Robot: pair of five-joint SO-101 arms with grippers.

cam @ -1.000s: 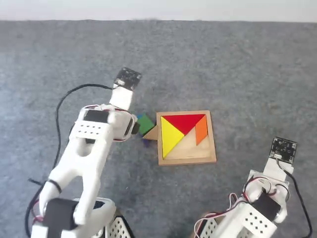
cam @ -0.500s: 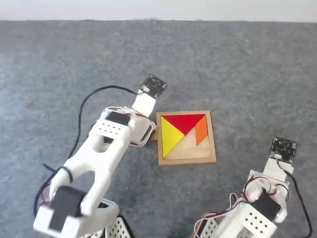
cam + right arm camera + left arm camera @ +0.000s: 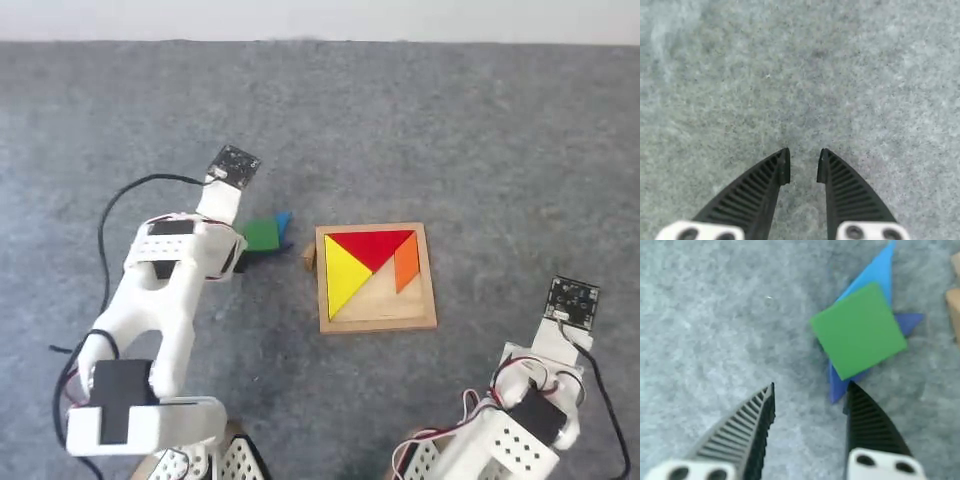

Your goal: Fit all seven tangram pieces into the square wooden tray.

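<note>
The square wooden tray [image 3: 424,322] holds a red triangle [image 3: 372,245], a yellow triangle [image 3: 343,275] and an orange piece [image 3: 406,262]; its lower right part is bare wood. Left of the tray a green square [image 3: 858,330] lies on top of a light blue triangle [image 3: 876,274] and a darker blue piece [image 3: 909,321]. My left gripper [image 3: 811,390] stands open just short of this pile, one fingertip [image 3: 852,390] close to the blue edge. A small tan piece [image 3: 309,258] rests against the tray's left rim. My right gripper [image 3: 804,155] hangs over bare carpet, its fingers a narrow gap apart and holding nothing.
Grey carpet covers the whole table. The left arm [image 3: 165,290] stretches from the front left toward the pile. The right arm [image 3: 540,400] sits folded at the front right, well away from the tray.
The left arm swung right over the pieces by the tray, then back left. The green square and blue pieces now lie farther left and farther back. The right arm has not moved.
</note>
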